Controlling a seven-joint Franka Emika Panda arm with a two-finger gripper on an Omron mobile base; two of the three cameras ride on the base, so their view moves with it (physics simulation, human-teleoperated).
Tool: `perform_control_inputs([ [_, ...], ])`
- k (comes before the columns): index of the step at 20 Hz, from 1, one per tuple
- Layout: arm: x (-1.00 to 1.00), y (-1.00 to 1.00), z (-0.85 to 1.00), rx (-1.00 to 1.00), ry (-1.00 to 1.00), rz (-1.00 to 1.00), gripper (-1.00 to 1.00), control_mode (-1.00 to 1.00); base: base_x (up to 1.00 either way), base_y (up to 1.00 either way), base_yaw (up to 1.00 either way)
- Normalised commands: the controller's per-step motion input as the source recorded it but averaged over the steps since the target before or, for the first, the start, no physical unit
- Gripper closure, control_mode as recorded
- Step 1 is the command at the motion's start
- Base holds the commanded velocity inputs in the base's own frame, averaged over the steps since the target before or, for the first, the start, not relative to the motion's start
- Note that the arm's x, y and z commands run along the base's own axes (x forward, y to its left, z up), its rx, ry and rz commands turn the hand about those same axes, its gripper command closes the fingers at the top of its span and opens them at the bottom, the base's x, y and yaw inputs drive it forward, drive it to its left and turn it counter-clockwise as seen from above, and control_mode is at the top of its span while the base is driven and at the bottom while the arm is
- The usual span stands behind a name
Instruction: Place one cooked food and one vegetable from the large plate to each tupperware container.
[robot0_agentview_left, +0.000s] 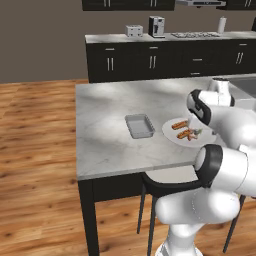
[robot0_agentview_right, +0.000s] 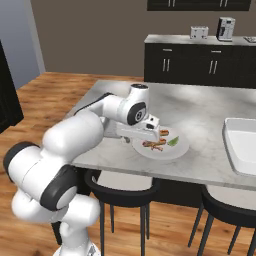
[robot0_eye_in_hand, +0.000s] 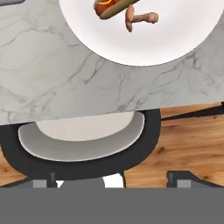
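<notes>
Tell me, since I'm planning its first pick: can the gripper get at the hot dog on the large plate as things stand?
Probably yes. The gripper hangs above the counter's front edge, short of the large plate, and nothing covers the hot dog.

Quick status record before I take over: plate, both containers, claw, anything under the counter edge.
large plate: round, white, near the counter's front edge, holding hot dogs and a green vegetable
grey container: on the counter beside the plate, apart from it, nothing inside
white container: at the right end of the counter, what shows of it is bare
claw: above the counter's front edge, near the plate, holding nothing, tips wide apart
stool: under the counter edge
</notes>
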Motion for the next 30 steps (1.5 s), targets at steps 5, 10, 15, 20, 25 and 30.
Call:
perform_control_inputs([
  [5,0.47,-0.36,-0.44,0.00,0.00,0.06,-1.00,-1.00,0.00,0.00,0.00],
  [10,0.16,0.00,-0.03,0.00,-0.01,0.01,-1.00,-1.00,0.00,0.00,0.00],
  [15,0.12,0.00,-0.25,-0.08,0.00,0.07,-1.00,-1.00,0.00,0.00,0.00],
  [20,0.09,0.00,-0.30,-0.11,-0.02,0.15,-1.00,-1.00,0.00,0.00,0.00],
  [25,0.24,0.00,-0.18,-0.01,-0.02,0.15,-1.00,-1.00,0.00,0.00,0.00],
  [30,0.29,0.00,-0.05,0.00,-0.05,0.14,-1.00,-1.00,0.00,0.00,0.00],
])
